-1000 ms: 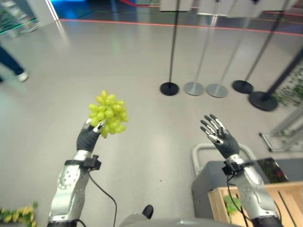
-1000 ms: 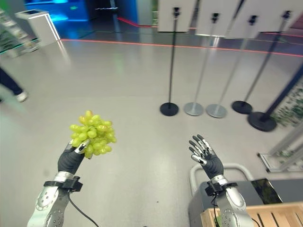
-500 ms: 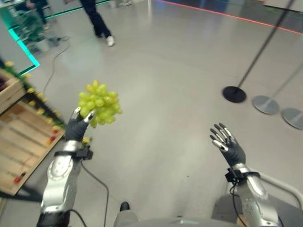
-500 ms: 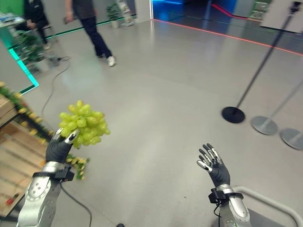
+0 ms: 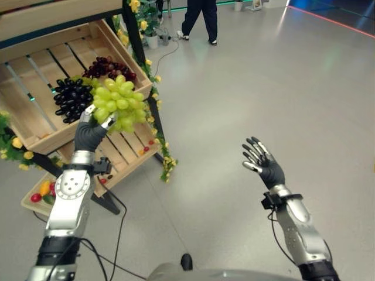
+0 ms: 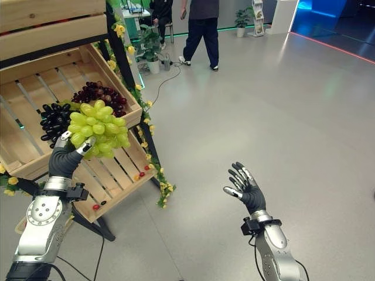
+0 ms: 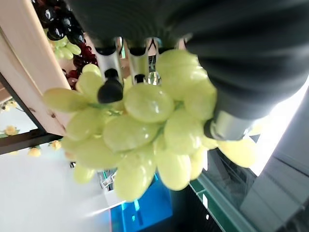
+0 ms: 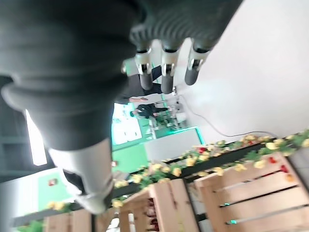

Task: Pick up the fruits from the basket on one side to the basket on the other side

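Observation:
My left hand is raised and shut on a bunch of green grapes, seen close up as green grapes with fingers curled round them. The bunch hangs in front of a tilted wooden crate on a stand at the left. Inside the crate lie black grapes and dark red grapes. My right hand is held up over the bare floor at the right, open, fingers spread, nothing in it.
A lower slatted shelf under the crate carries small red fruits and yellow flower garlands along its edges. A person stands at the back. Grey floor stretches to the right.
The camera has swung left: the crate stand has come fully into view and the stanchion posts are gone. My left hand keeps the green grapes raised; the right hand stays open.

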### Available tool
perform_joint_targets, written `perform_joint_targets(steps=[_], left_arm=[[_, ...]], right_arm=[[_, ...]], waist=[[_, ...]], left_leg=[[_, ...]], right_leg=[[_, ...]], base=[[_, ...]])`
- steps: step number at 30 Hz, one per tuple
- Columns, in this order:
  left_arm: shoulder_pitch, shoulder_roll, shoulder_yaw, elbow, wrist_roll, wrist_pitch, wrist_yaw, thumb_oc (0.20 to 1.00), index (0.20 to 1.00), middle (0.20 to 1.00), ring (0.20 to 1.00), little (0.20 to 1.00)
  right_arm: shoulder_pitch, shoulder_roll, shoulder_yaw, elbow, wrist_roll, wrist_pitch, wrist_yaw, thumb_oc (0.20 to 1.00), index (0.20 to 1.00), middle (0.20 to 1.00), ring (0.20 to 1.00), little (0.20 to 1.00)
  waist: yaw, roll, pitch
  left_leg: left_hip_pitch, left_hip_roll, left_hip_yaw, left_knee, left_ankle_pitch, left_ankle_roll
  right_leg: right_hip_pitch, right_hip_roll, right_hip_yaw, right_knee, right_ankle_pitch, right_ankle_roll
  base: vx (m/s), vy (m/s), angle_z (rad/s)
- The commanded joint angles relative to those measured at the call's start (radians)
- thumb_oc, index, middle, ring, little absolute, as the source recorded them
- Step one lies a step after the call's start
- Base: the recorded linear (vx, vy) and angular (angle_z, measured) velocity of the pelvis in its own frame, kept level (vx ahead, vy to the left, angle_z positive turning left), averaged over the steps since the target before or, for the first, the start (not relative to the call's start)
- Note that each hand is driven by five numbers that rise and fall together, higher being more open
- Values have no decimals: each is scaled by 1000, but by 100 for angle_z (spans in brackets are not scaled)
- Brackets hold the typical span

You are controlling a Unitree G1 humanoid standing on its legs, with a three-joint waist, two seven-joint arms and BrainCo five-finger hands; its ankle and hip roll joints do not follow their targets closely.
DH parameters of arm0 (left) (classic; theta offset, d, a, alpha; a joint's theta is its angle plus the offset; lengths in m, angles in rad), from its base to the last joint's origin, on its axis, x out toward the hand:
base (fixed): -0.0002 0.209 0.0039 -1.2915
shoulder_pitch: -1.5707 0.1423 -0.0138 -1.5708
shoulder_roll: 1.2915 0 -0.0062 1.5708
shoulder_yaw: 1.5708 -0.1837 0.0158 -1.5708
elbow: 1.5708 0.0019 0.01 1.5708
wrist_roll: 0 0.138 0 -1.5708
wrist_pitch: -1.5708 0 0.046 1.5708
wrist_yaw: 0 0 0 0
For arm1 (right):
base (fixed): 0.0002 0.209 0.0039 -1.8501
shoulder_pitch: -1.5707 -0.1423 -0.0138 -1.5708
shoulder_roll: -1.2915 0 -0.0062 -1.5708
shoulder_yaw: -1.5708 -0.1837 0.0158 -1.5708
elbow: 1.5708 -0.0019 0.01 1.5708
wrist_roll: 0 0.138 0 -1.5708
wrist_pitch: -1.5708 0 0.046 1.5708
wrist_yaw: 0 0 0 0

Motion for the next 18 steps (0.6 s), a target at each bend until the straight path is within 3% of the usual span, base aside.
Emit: perform_joint_targets(steps=[1,3,4,7,14,15,16,18], left_arm=[[-88,34,5,-86,29,-89,-16,200,200,200,200,200],[-114,33,-22,-84,25,-91,-31,200,200,200,200,200],[-136,34,-40,-88,35,-92,-34,200,200,200,200,200],[-148,38,-55,-96,56,-100,-43,200,200,200,200,200],[-169,85,-31,-69,74,-94,-21,200,200,200,200,200],[-176,92,-36,-47,86,-92,-19,200,200,200,200,200],[-196,105,-38,-22,99,-92,-9,200,200,200,200,200],[-224,132,-39,10,105,-87,-1,200,200,200,200,200]], right_arm=[[-7,-23,-61,-34,3,-68,0,1000,1000,1000,1000,1000],[16,-28,-81,-23,-1,-72,-4,1000,1000,1000,1000,1000],[24,-29,-85,-22,-3,-74,-6,1000,1000,1000,1000,1000],[54,-40,-100,-21,-11,-75,7,1000,1000,1000,1000,1000],[85,-60,-98,2,13,-56,37,1000,1000,1000,1000,1000],[99,-67,-103,6,21,-55,43,1000,1000,1000,1000,1000],[106,-76,-108,6,37,-55,47,1000,1000,1000,1000,1000],[111,-94,-110,11,46,-50,51,1000,1000,1000,1000,1000]], waist=[[-51,-22,-28],[-87,-40,-35],[-94,-48,-37],[-91,-55,-57],[-100,-39,-93],[-109,-42,-89],[-118,-43,-74],[-117,-50,-40]], left_leg=[[66,-51,-27,-55,-57,-43],[88,-83,-100,-57,-63,-45],[98,-97,-129,-58,-65,-51],[116,-109,-151,-56,-79,-63],[126,-77,-130,-51,-101,-100],[107,-82,-121,27,-112,-123],[60,-87,-82,161,-91,-164],[-28,-91,-37,309,-26,-232]], right_leg=[[-25,-18,-88,-234,106,-20],[-36,60,21,-384,138,-11],[-46,72,59,-419,159,1],[35,48,-3,-493,181,-1],[112,62,-26,-558,162,-21],[131,63,-30,-570,156,-26],[148,56,-34,-577,156,-30],[173,45,-26,-589,156,-38]], base=[[241,-34,132],[244,-40,103],[265,-43,148],[195,-83,118],[157,-127,41],[127,-142,22],[66,-96,44],[2,-93,39]])
